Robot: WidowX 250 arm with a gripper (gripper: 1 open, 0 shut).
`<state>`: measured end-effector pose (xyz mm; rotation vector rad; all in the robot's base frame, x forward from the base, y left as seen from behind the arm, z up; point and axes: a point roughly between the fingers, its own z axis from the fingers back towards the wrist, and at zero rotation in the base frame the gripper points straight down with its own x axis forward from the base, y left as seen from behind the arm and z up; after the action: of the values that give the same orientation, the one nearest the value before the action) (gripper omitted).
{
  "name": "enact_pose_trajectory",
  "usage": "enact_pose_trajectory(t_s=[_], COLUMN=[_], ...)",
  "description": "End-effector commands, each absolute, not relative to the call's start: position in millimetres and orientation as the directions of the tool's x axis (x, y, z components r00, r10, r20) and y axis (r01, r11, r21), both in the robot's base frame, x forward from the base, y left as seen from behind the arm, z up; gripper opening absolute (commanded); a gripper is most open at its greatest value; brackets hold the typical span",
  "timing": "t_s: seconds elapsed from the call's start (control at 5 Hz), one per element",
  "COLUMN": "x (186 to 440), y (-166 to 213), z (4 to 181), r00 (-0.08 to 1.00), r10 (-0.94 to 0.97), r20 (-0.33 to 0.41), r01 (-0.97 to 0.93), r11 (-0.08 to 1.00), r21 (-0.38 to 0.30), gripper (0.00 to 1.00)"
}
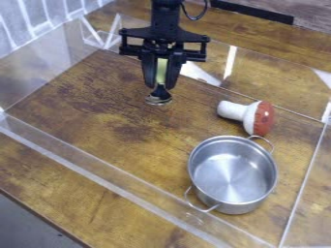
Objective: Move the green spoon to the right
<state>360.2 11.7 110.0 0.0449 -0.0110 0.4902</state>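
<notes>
Jaws (162, 58) grip the spoon (161, 76), bowl hanging below them; carrying seems underway, and next probably comes a rightward shift, then lowering.

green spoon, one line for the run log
spoon: hanging below jaws | pot: on table | mushroom toy: on its side, behind pot

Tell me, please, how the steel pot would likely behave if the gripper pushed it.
The steel pot would probably slide rather than tip, as it sits upright and looks wide for its height. Its smooth, shiny metal may be slippery. It looks rigid, so its walls would hardly flex.
</notes>
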Motion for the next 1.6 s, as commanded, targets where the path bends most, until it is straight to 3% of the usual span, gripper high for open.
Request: enact_pose_trajectory(t_s=[0.0,0.4,0.8,1.2,1.4], x=[358.1,394.3,417.7,422.3,430.0], y=[20.2,-1.4,-33.7,-26.7,-33.4], z=[158.3,154.3,149.5,159.6,161.1], r00=[0.847,0.655,0.542,0.33,0.304], r10=[0.513,0.749,0.838,0.944,0.953], r20=[0.141,0.098,0.069,0.028,0.023], r01=[-0.515,-0.745,-0.832,-0.936,-0.945], r11=[0.857,0.662,0.546,0.331,0.304], r21=[-0.024,-0.081,-0.093,-0.117,-0.118], gripper=[0.0,0.0,0.0,0.0,0.0])
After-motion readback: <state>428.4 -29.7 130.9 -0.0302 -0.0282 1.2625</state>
